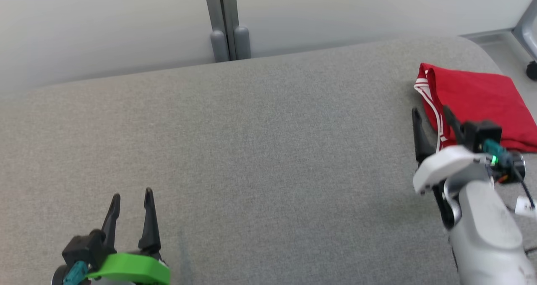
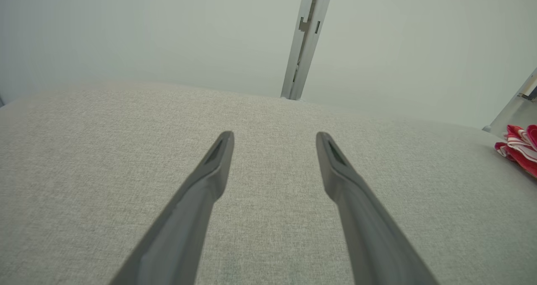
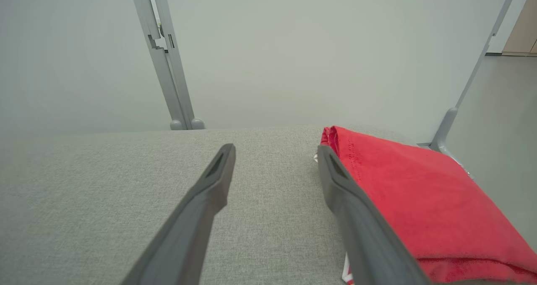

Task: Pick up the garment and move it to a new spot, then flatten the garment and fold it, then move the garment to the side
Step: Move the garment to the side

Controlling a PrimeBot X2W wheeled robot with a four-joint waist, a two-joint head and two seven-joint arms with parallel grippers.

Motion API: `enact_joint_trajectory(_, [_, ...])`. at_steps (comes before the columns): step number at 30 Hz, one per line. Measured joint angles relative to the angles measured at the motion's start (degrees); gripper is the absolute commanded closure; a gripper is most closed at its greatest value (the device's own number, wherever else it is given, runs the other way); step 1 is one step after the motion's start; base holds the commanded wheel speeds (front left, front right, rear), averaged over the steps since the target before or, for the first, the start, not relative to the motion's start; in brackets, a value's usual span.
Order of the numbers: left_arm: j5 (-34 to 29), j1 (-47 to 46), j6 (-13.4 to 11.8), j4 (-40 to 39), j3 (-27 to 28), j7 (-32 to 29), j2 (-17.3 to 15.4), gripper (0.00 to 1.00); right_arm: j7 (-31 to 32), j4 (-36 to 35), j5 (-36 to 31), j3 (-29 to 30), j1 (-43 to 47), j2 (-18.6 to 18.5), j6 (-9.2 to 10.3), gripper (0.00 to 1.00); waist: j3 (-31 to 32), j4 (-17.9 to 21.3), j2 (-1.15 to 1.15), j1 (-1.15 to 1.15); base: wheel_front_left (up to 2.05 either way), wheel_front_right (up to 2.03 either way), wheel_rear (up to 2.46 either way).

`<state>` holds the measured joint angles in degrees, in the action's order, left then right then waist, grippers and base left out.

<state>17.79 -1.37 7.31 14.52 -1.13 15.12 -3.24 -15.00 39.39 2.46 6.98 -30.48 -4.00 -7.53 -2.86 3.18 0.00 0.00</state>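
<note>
The garment (image 1: pixel 482 100) is red with white stripes along one edge, folded into a flat rectangle at the far right of the grey padded surface (image 1: pixel 251 150). My right gripper (image 1: pixel 432 111) stands open at the garment's left edge, one finger over the red cloth and the other over bare grey, nothing between them. In the right wrist view the garment (image 3: pixel 415 197) lies beside and under the right finger of that gripper (image 3: pixel 275 148). My left gripper (image 1: pixel 132 194) is open at the lower left, far from the cloth. The left wrist view shows this gripper (image 2: pixel 275 134) empty and the garment (image 2: pixel 520 148) at its right edge.
A pale wall with a grey upright post (image 1: pixel 226 24) runs behind the surface. The padded surface curves down at its right end, where a grey floor and a metal frame leg (image 3: pixel 444 129) stand. A dark caster (image 1: pixel 532 70) sits at the far right.
</note>
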Motion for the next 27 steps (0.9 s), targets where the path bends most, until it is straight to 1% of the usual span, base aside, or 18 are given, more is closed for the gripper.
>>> enact_joint_trajectory(5, [0.09, 3.17, -0.03, 0.22, 0.19, 0.00, 0.25, 0.00, 0.01, -7.66, 1.42, -0.21, 9.88, 1.05, 0.00, 0.00, 2.49, -0.95, 0.00, 0.00, 0.00, 0.00, 0.00])
enact_joint_trajectory(8, [0.26, 4.54, -0.10, 0.10, 0.05, 0.00, 0.27, 0.00, 0.00, -11.44, 5.60, -2.31, 14.90, 1.08, 0.00, 0.00, 3.33, -1.50, 0.00, 0.00, 0.00, 0.00, 0.00])
enact_joint_trajectory(13, [1.13, 5.85, -0.71, 0.05, -1.25, 0.00, 0.33, 0.00, 0.00, -15.59, 9.04, -4.35, 21.15, 1.20, 0.00, 0.00, 3.87, -1.93, 0.00, 0.00, 0.00, 0.00, 0.00])
enact_joint_trajectory(17, [2.75, 6.11, -1.35, -0.03, -2.32, 0.00, 0.34, 0.00, 0.00, -17.13, 10.04, -5.73, 23.12, 1.20, 0.00, 0.00, 3.77, -1.63, 0.00, 0.00, 0.00, 0.00, 0.00])
enact_joint_trajectory(27, [2.79, 5.89, -2.23, 0.16, -3.52, 0.00, 0.35, 0.00, 0.00, -18.94, 9.96, -7.22, 24.05, 1.21, 0.00, 0.00, 3.90, -1.61, 0.00, 0.00, 0.00, 0.00, 0.00])
